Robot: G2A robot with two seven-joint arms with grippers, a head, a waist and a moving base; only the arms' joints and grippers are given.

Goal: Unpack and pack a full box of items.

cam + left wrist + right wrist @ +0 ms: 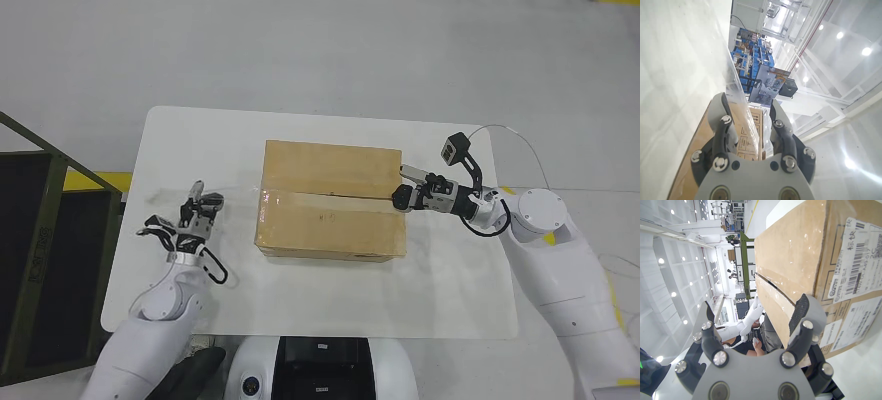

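Observation:
A brown cardboard box with its flaps closed sits in the middle of the white table. Shiny tape, peeled off the open seam between its top flaps, sticks out loose from its left end. My right gripper is at the box's right end, level with the seam, open; one fingertip lies against the top edge by the seam, the other is off the box. The box's end face carries white labels. My left gripper stands open over the table, a short way left of the box, holding nothing.
A dark green metal frame stands off the table's left edge. Bare table surface lies in front of the box and at its left. A thin cable arcs above my right arm.

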